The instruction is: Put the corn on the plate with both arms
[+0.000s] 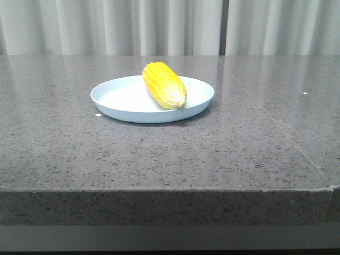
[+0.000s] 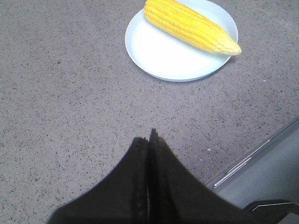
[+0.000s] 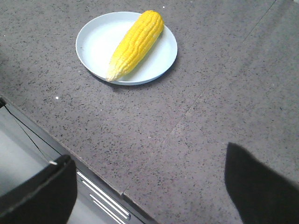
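Note:
The yellow corn (image 1: 164,85) lies on the pale blue-white plate (image 1: 114,98) in the middle of the table, its paler tip over the plate's near right rim. It also shows in the left wrist view (image 2: 189,25) on the plate (image 2: 159,53), and in the right wrist view (image 3: 134,44) on the plate (image 3: 96,39). My left gripper (image 2: 149,137) is shut and empty, above the table well short of the plate. My right gripper (image 3: 147,165) is open and empty, above the table's front edge, away from the plate. Neither gripper shows in the front view.
The grey speckled stone table (image 1: 249,143) has a seam running across its right part (image 1: 276,125). Its front edge (image 1: 159,188) drops to a lower ledge. A pale curtain (image 1: 175,26) hangs behind the table.

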Controlling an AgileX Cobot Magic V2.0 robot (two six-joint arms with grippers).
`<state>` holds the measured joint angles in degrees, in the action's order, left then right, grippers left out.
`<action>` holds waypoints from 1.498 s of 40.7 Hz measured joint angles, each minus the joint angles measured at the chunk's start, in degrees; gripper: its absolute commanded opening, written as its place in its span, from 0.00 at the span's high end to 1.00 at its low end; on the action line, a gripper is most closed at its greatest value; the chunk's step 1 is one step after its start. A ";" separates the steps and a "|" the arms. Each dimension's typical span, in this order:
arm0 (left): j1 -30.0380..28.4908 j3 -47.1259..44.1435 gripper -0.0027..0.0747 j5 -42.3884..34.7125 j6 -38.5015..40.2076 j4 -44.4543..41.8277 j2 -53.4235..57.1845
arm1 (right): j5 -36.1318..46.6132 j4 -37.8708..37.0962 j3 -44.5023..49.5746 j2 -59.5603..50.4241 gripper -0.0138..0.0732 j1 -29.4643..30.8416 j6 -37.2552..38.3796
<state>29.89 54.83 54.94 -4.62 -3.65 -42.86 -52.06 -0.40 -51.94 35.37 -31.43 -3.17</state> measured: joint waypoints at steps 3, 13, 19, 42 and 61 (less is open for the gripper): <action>0.00 0.00 0.99 0.00 0.00 0.00 0.00 | 0.00 0.00 0.00 0.00 0.26 0.00 0.00; 0.00 0.00 0.99 0.00 0.00 0.00 0.00 | 0.00 0.00 0.00 0.00 0.88 0.00 0.09; 0.00 0.00 0.99 0.00 0.00 0.00 0.00 | 0.00 0.00 0.00 0.00 0.92 0.00 0.09; 0.00 0.00 0.99 0.00 0.00 0.00 0.00 | -0.10 0.00 0.00 0.00 0.92 0.00 0.13; -12.10 -11.69 0.99 -8.73 0.00 0.15 11.45 | -0.21 0.00 0.03 0.00 0.92 0.00 0.13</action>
<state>17.79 43.15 46.21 -4.62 -3.50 -31.42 -52.27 -0.40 -51.90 35.37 -31.43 -3.04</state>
